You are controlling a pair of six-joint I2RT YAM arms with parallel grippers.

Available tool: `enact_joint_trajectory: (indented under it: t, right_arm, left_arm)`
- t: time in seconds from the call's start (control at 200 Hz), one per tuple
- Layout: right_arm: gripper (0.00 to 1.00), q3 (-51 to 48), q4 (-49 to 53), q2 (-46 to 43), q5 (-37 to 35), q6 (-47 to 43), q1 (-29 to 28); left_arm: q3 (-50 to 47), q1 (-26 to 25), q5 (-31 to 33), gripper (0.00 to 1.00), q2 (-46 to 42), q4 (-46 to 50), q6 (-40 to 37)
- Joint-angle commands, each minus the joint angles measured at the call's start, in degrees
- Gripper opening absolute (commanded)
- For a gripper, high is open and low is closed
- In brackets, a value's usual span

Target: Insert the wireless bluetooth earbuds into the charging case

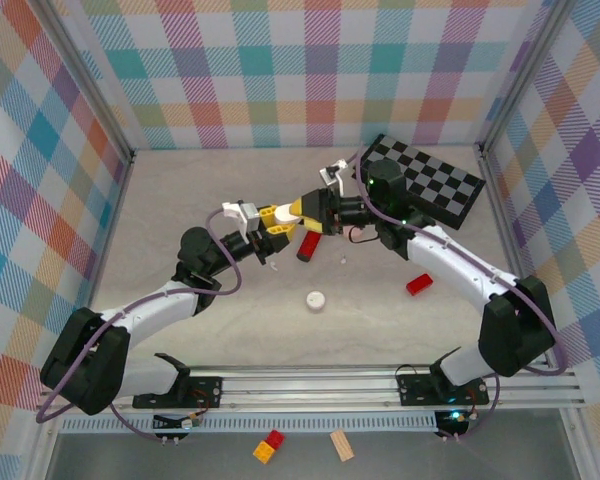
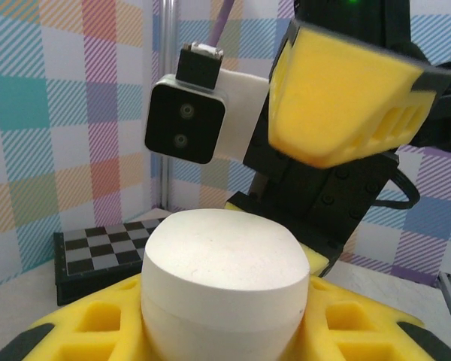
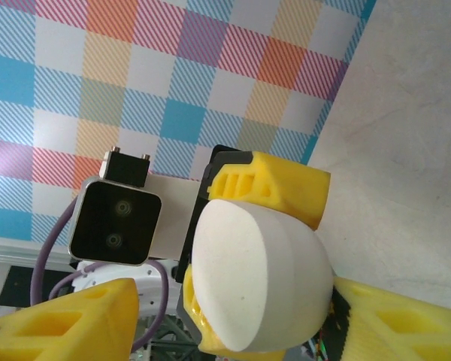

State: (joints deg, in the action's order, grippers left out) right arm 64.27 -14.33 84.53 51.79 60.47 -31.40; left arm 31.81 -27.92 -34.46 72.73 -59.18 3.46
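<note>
The charging case [image 2: 224, 277] is a white pebble with a seam around it and its lid shut. My left gripper [image 2: 225, 320] is shut on it, a yellow finger on each side. In the right wrist view the same case [image 3: 259, 280] sits between the left gripper's fingers [image 3: 274, 184]. My right gripper [image 3: 233, 293] stands open around it, one finger well clear of it. In the top view both grippers, left [image 1: 270, 222] and right [image 1: 306, 209], meet above mid-table. A tiny white speck [image 1: 342, 258], perhaps one of the earbuds, lies on the table.
On the table lie a red cylinder [image 1: 308, 245], a white round piece [image 1: 316, 299] and a red block [image 1: 418, 285]. A checkered board [image 1: 432, 180] sits at the back right. Plaid walls enclose the table. Small blocks [image 1: 269, 445] lie below the front rail.
</note>
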Motion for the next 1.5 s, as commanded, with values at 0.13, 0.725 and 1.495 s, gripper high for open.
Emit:
enact_joint_trajectory:
  t: [0.13, 0.725, 1.495]
  right_arm:
    - [0.57, 0.03, -6.1, 2.19, 2.01, 4.56, -0.15]
    - [0.19, -0.91, 2.17, -0.13, -4.08, -2.58, 0.24]
    - [0.18, -25.24, 15.66, -4.44, -26.3, -17.08, 22.32]
  left_arm:
    - [1.67, 0.0, -1.39, 0.26, 0.57, -3.11, 0.93]
    - [1.43, -0.03, -1.29, 0.95, -5.08, 9.88, -4.84]
    - [-4.91, -10.43, 8.29, 1.0, -6.84, 26.89, -10.9]
